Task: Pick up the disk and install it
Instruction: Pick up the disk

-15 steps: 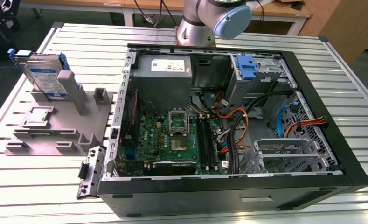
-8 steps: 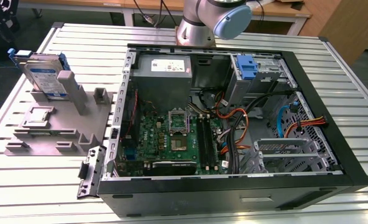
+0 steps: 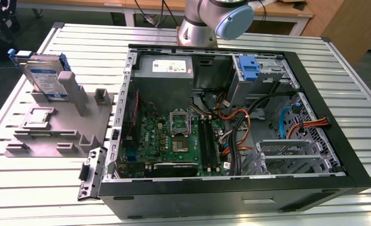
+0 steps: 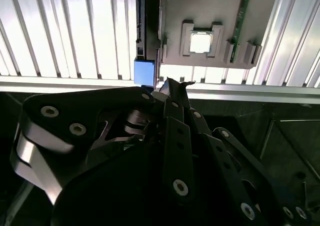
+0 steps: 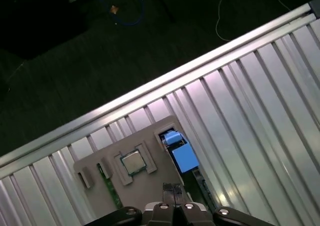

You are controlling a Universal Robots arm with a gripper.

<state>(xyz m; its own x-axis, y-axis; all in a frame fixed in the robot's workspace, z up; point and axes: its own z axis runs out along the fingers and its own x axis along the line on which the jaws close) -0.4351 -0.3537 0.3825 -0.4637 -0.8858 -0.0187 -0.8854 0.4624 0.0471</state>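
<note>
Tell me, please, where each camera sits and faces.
Exterior view: raised, detached, looking down into the open black computer case; the grey robot arm shows.
First wrist view: on the wrist, looking past the black gripper at slatted metal table and floor.
Second wrist view: on the wrist, behind the gripper, facing the table.
Both wrist views share the blue-framed silver disk.

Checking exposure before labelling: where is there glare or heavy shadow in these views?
Second wrist view: the slatted table glares to white, and the pincer sits in shadow. First wrist view: the floor beyond the table is nearly black. Exterior view: even light, the disk clearly lit.
</note>
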